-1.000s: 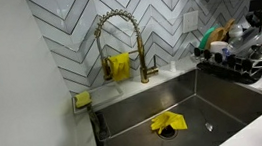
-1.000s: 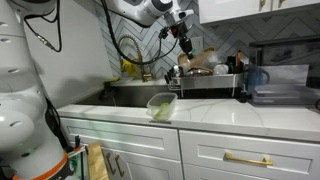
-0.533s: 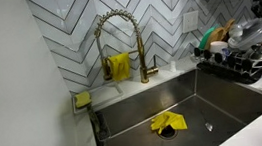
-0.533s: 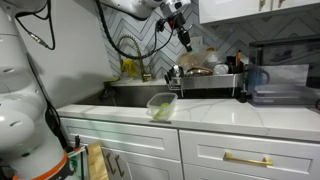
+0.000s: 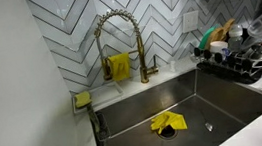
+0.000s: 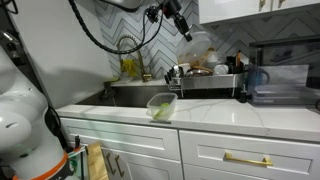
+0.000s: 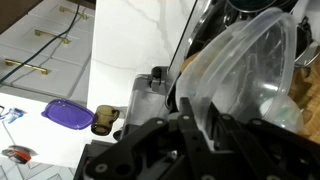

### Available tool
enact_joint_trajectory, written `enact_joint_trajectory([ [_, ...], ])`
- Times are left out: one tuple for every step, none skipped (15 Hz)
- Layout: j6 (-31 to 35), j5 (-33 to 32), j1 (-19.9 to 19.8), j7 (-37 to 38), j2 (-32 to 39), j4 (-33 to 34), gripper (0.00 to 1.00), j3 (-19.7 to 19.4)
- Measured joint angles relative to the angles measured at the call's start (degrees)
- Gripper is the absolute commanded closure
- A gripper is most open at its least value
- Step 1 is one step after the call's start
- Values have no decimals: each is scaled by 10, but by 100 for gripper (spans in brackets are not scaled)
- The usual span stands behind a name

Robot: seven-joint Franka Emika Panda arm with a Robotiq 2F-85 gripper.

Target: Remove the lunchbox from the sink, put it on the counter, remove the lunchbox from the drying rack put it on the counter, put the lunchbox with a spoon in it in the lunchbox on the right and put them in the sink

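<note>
While the sink (image 6: 128,93) lay at the left and one clear lunchbox (image 6: 161,105) sat on the white worktop (image 6: 230,118), the end effector (image 7: 205,120) was clamped on the rim of a second clear lunchbox (image 7: 250,60), held in the air above the drying rack (image 6: 205,80).

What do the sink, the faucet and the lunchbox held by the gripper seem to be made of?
The sink looks like brushed stainless steel: dull grey sheen. The faucet seems brass-coloured metal: golden shine. The lunchbox is probably clear plastic: things behind show through.
</note>
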Motion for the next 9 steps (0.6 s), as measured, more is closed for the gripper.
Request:
enact_joint_trajectory([
  [16,0,-8,-9,-24,-27,96,-5],
  [37,1,-16,-18,-47,-55,96,-10],
  [69,0,-26,-30,-69,-86,96,-16],
  [102,3,-34,-44,-88,-114,84,-22],
  [112,4,-42,-50,-97,-127,84,-23],
  [112,4,-46,-50,-97,-126,84,-20],
  [111,4,-47,-50,-94,-122,84,-17],
  [111,4,-47,-50,-90,-118,96,-13],
  [111,4,-47,-49,-88,-117,96,-10],
])
